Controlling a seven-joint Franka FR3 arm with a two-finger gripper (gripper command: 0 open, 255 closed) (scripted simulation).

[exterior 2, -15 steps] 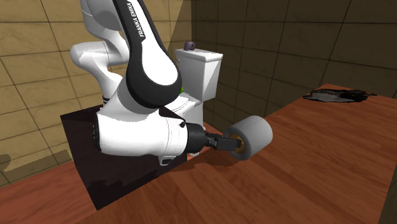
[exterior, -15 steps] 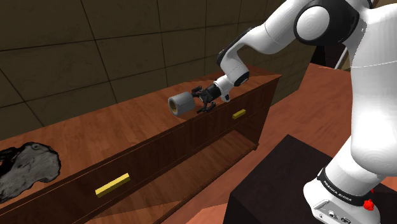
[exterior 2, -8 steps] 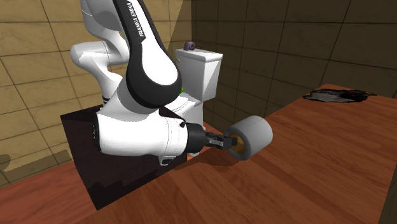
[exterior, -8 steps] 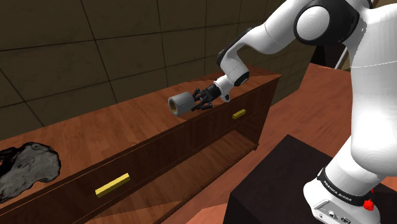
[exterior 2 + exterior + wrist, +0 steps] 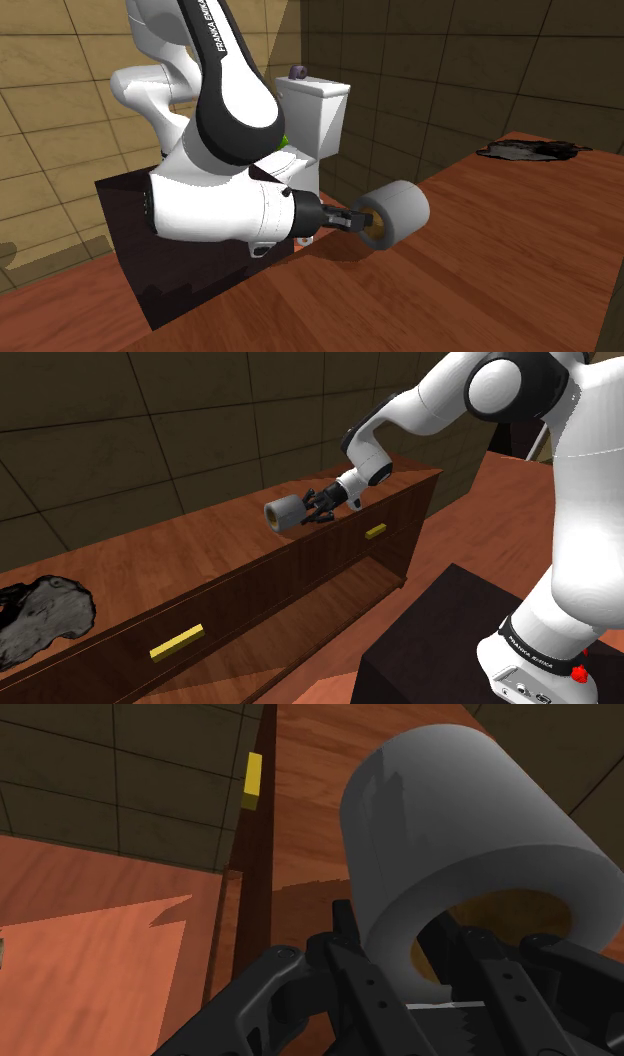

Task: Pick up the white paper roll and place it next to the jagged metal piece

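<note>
The grey-white paper roll (image 5: 284,512) lies on its side on the wooden top (image 5: 180,557), its brown core facing my gripper (image 5: 314,507). The black fingers are shut on the roll's wall at that end. In the second exterior view the roll (image 5: 397,212) sits at the tip of my gripper (image 5: 362,221), near the top's edge. The wrist view has the roll (image 5: 450,834) close up, with my gripper (image 5: 440,989) clamped on its rim. The jagged dark grey metal piece (image 5: 40,617) lies far off at the shoulder view's left, and shows as the jagged piece (image 5: 530,150) at the far end.
The wooden top belongs to a long cabinet with yellow handles (image 5: 176,642) on its front. A white toilet (image 5: 312,110) with a small purple object (image 5: 298,71) on its tank stands behind the arm. My dark stand (image 5: 440,642) is at the lower right. Tiled walls run behind.
The fingers have gone from wide apart to shut on the roll's wall. The roll has hardly moved; the forearm has shifted slightly.
</note>
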